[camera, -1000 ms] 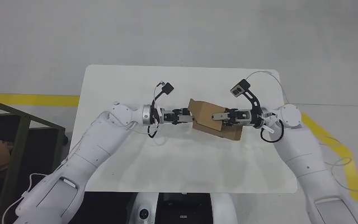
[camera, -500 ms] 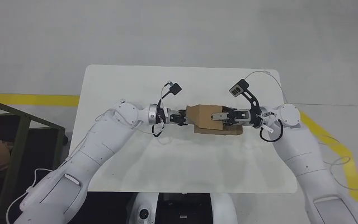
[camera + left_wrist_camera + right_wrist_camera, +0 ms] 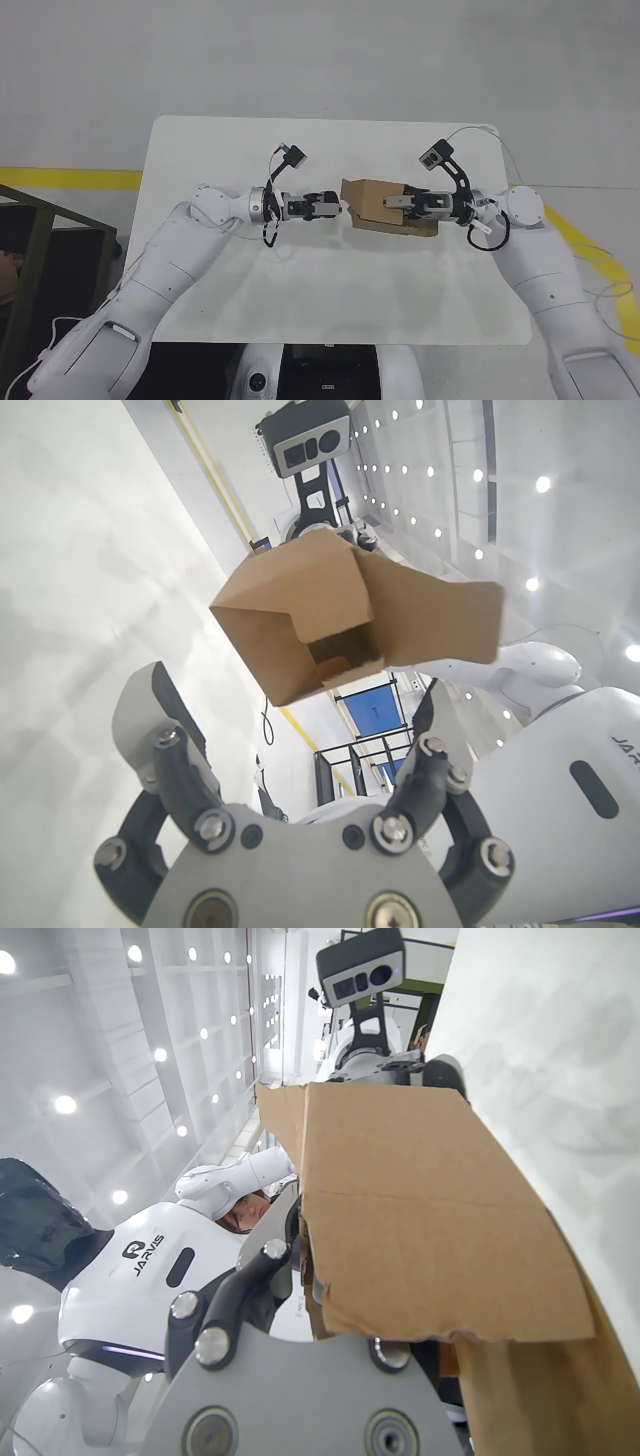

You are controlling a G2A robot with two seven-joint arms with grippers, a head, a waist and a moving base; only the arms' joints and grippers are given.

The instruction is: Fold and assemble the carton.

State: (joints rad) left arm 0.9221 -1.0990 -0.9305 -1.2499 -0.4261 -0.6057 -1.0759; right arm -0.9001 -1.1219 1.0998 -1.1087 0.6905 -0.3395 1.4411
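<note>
Left fingers (image 3: 150, 700) are spread wide with nothing between them. The left gripper (image 3: 336, 206) hangs just short of the carton (image 3: 305, 600), facing its half-folded end, where a small dark gap shows between the flaps. On the far side, the right gripper (image 3: 300, 1228) is clamped on a carton wall, one finger (image 3: 277, 1223) pressed against the cardboard and the other hidden behind the panel. The carton sits over the white table (image 3: 300, 290), near its middle, between the two arms.
</note>
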